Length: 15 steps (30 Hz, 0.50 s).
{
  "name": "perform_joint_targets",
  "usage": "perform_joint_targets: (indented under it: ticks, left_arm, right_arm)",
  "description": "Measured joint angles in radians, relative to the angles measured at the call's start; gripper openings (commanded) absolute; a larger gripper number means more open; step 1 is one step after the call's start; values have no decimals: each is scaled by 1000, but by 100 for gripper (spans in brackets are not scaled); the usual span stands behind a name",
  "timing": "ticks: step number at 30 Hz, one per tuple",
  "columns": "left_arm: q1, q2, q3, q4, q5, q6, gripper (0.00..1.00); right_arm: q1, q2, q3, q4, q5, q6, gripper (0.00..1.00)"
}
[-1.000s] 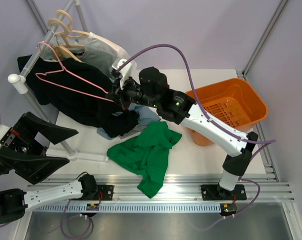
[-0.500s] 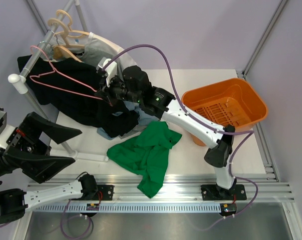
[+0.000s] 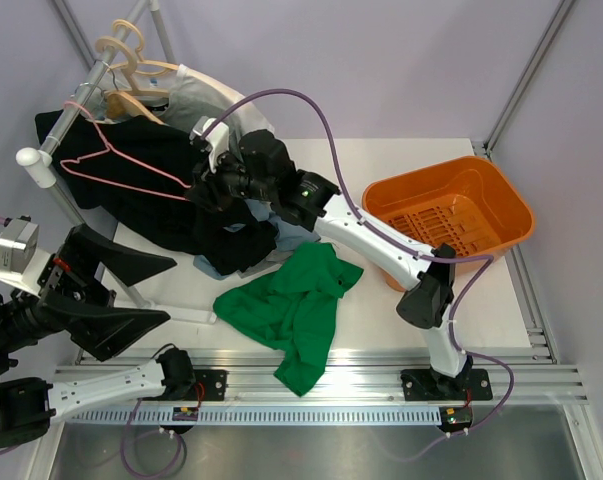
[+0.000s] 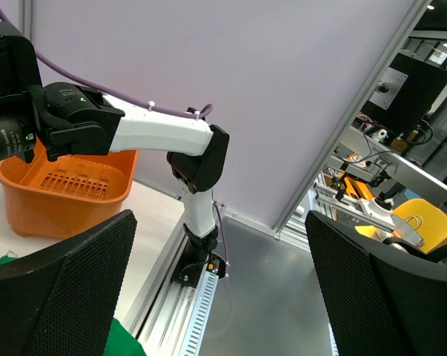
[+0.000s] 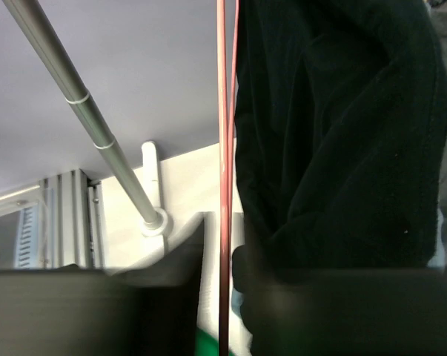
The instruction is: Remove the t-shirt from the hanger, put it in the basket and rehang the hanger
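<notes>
The bright green cotton t-shirt [image 3: 291, 310] lies crumpled on the white tabletop [image 3: 381, 320], below the right end effector [image 3: 194, 188] on its near side and wholly free of the thin pink wire hanger [image 3: 121, 182], so the removal itself looks done. The hanger is bare, its hook over the grey clothes rail [image 3: 43, 148] and its triangle resting against the black shirt [image 3: 151, 215] that hangs behind it. The right end effector reaches to the hanger's closest corner, probably to steady the wire on the rail; in the wrist view the wire runs straight between its blurred fingers [image 5: 171, 297], and I cannot tell whether they pinch it or stand just clear. The left end effector [image 3: 166, 292] hangs well off to the side, spread wide and empty, out of the way
</notes>
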Motion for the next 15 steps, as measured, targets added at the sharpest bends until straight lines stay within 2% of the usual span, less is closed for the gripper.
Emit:
perform_joint_targets:
  ticks: [3, 6, 10, 15]
  left_arm:
    - [0, -1, -13, 1, -17, 7, 99]
    - [0, -6, -34, 0, -36, 19, 99]
    - [0, -19, -72, 5, -73, 37, 99]
    - [0, -62, -194, 26, -158, 58, 99]
  right_arm:
    - [-3, -7, -14, 4, 11, 10, 70]
    - [-10, -52, -92, -5, 30, 19, 82]
    - [-22, -172, -255, -29, 72, 35, 94]
    - [-31, -397, -511, -50, 149, 99, 99]
